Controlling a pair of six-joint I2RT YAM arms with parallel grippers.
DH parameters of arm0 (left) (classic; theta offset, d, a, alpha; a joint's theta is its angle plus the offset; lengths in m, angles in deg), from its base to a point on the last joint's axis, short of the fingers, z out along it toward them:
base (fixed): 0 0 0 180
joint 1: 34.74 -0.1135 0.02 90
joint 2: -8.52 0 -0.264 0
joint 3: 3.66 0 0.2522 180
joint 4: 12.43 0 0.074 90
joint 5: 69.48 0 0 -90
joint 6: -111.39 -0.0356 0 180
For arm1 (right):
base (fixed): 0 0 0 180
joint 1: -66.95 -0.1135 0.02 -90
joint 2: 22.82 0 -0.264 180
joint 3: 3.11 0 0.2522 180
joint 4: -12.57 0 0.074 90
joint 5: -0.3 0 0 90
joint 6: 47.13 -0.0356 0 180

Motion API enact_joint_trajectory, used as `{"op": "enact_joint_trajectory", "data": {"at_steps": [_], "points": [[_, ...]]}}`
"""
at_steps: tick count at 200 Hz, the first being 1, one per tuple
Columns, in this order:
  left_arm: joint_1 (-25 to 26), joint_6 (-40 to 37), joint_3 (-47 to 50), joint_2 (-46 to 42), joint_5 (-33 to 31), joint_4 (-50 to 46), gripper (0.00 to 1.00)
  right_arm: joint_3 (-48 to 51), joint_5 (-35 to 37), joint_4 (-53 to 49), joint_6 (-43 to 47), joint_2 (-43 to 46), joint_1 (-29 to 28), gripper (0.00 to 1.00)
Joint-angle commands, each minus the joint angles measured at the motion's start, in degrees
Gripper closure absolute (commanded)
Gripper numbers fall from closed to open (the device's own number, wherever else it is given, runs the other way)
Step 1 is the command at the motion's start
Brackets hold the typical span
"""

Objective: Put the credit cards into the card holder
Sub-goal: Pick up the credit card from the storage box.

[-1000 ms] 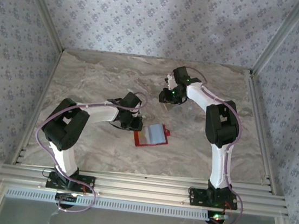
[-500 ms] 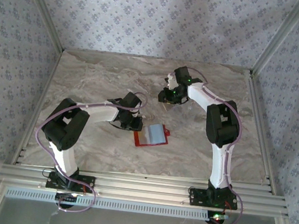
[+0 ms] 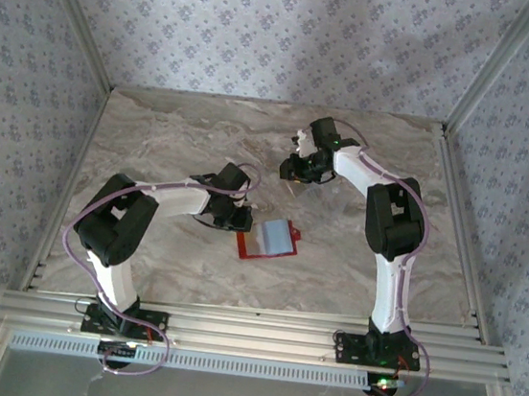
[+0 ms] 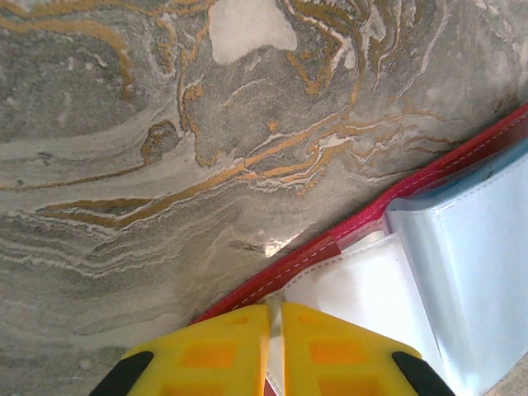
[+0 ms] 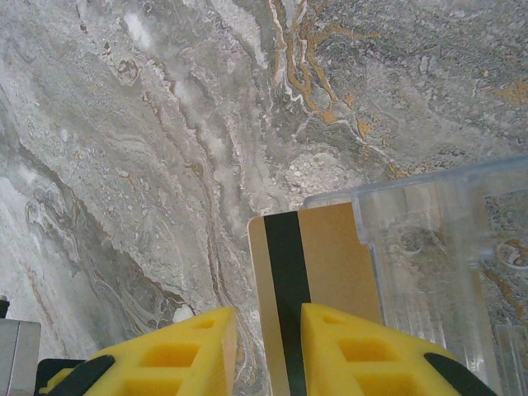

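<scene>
The red card holder (image 3: pixel 244 245) lies open on the marble table, its paler inside (image 4: pixel 363 289) facing up. A pale grey-blue plastic flap is part of it, also seen at the right of the left wrist view (image 4: pixel 470 264). My left gripper (image 4: pixel 275 330) is shut on the holder's far-left corner, where the red stitched border (image 4: pixel 346 235) meets the white lining. At the far middle of the table, my right gripper (image 5: pixel 260 346) stands open over the tan-yellow credit card (image 5: pixel 330 247), which shows a black stripe. Its right finger (image 5: pixel 363 346) overlaps the card.
A clear plastic stand (image 5: pixel 429 239) covers the tan card's right part. Patterned walls and metal rails enclose the table (image 3: pixel 175 139). Bare marble stretches to the left of and behind the holder.
My right gripper has stayed almost still at the far middle. The left gripper and the card holder have stayed where they were.
</scene>
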Motion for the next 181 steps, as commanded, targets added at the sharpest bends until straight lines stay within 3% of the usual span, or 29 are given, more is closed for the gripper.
{"op": "enact_joint_trajectory", "data": {"at_steps": [1, 45, 181], "points": [[0.9, -0.8, 0.2, 2.5, 0.8, -1.8, 0.87, 0.3, -0.2, -0.8, -0.2, 2.2, 0.3, 0.74], [0.9, -0.8, 0.1, 2.5, 0.7, -1.9, 0.87, 0.4, -0.1, -0.9, 0.3, 2.2, 0.2, 0.83], [0.9, -0.9, 0.0, 2.4, 0.7, -2.0, 0.87, 0.3, 0.8, -2.3, 0.5, 4.1, 0.3, 0.97]]}}
